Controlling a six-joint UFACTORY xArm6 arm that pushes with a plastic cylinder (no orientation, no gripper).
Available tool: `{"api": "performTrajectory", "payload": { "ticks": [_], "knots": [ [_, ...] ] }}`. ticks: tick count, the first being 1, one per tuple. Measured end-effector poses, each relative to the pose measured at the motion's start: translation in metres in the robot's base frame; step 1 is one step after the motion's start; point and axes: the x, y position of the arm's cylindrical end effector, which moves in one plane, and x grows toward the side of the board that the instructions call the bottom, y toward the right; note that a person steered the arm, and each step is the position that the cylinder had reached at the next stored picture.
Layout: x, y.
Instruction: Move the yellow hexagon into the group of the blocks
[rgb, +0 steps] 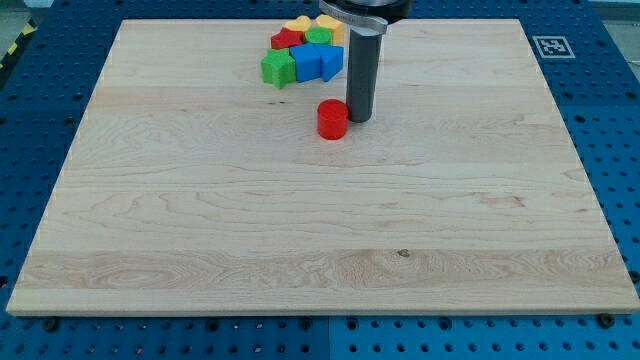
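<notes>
The near half of the wooden board (300, 260) carries nothing; all the action sits toward the view's top. The closest object is a red cylinder (333, 119), standing alone below the cluster. Just to its right, touching or nearly so, the rod comes down to the board, with my tip (359, 120) planted beside it. There is no pincer on this arm to be open or closed, only the bare rod, and it grips nothing.

Further back lies the group: a green block (278, 68) at the left, two blue blocks (318, 61) beside it, a red block (287, 39) and another green one (318, 36) behind, and yellow pieces at the very back. One yellow block (297, 23) shows clearly; another yellow patch (337, 30), most likely the yellow hexagon, shows just left of the rod at the cluster's right rear edge. The rod hides little of it, yet I cannot tell its shape for sure, nor whether it already touches its neighbours.

The danger, to my eye, is the red cylinder: any sweep leftward from here would shove it along. A push on the yellow piece from a poor angle could also scatter the blue blocks rather than tuck it in.
</notes>
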Motion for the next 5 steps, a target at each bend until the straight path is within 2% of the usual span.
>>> {"api": "performTrajectory", "payload": {
  "ticks": [2,4,5],
  "knots": [
    [-0.011,0.000],
    [-0.145,0.036],
    [-0.153,0.035]
  ]
}}
